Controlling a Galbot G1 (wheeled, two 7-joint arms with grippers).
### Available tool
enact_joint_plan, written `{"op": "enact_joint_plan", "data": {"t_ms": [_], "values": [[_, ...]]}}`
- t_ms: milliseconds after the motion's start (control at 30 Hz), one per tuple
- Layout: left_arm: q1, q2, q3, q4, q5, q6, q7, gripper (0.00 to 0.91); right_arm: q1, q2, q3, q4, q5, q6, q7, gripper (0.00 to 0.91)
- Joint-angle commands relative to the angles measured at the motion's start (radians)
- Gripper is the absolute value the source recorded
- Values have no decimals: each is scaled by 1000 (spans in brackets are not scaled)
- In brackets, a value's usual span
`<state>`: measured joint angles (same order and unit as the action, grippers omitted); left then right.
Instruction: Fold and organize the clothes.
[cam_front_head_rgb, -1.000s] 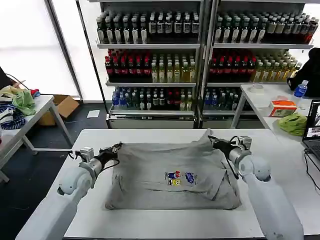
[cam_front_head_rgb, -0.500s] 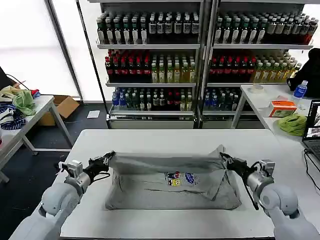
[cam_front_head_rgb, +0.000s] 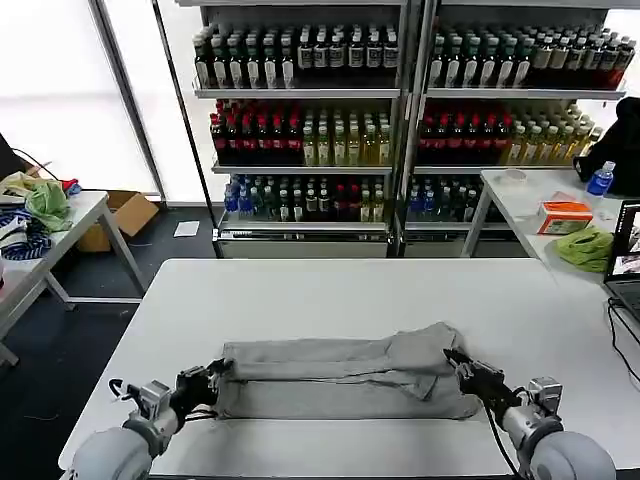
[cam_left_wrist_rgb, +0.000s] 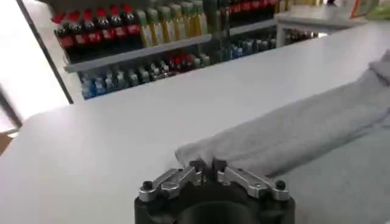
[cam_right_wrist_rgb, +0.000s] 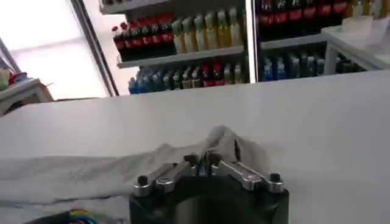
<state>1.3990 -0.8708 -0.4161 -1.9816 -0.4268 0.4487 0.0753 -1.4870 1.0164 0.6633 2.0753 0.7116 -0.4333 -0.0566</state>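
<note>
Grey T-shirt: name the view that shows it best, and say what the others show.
The head view: the whole folded T-shirt lies as a band across the table. The left wrist view gives one end at the left gripper; the right wrist view gives the bunched end at the right gripper.

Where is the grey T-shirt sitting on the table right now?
In the head view the grey T-shirt lies folded into a long band across the near edge of the white table, stretched between the left end effector and the right end effector, each pinching one end.
</note>
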Motion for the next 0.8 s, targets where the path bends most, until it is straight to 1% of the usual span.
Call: {"op": "enact_joint_plan", "data": {"t_ms": [33, 67, 100, 133, 167, 200, 233, 267, 333, 367, 433, 467, 600, 633, 733, 800], "values": [[113, 21, -146, -143, 19, 34, 0, 907, -87, -10, 104, 75, 16, 166, -35, 907], [115, 1, -168, -155, 6, 38, -11, 907, -87, -12, 112, 69, -3, 219, -49, 907], [116, -5, -174, -159, -2, 39, -19, 907, -87, -12, 115, 61, -17, 246, -59, 907], [118, -21, -181, -167, -12, 34, -28, 907, -86, -13, 117, 51, -32, 296, -75, 907], [121, -54, -189, -174, -31, 22, -62, 907, -85, -15, 114, 32, -57, 347, -86, 907], [122, -66, -189, -177, -35, 15, -74, 907, -85, -17, 112, 3, -81, 447, -104, 907], [127, -91, -187, -181, -35, -7, -94, 907, -83, -21, 104, -26, -111, 506, -116, 907], [139, -118, -182, -180, -28, -39, -105, 907, -84, -25, 101, -63, -137, 579, -140, 907], [158, -158, -164, -177, -2, -83, -134, 907, -87, -35, 95, -92, -129, 614, -154, 907], [175, -191, -150, -174, 11, -104, -144, 907, -90, -38, 93, -130, -127, 636, -161, 907], [190, -233, -127, -166, 28, -123, -162, 907, -90, -40, 92, -166, -130, 657, -176, 907], [193, -268, -110, -150, 42, -134, -178, 907, -89, -39, 91, -180, -129, 658, -174, 907], [175, -351, -60, -120, 74, -136, -232, 907, -85, -36, 87, -196, -134, 651, -160, 907], [164, -368, -50, -118, 76, -126, -272, 907, -84, -36, 84, -197, -135, 649, -155, 907], [139, -386, -32, -127, 59, -109, -294, 907, -83, -32, 80, -186, -104, 619, -132, 907], [129, -388, -9, -127, 44, -96, -302, 907, -83, -30, 79, -185, -106, 617, -130, 907]]}}
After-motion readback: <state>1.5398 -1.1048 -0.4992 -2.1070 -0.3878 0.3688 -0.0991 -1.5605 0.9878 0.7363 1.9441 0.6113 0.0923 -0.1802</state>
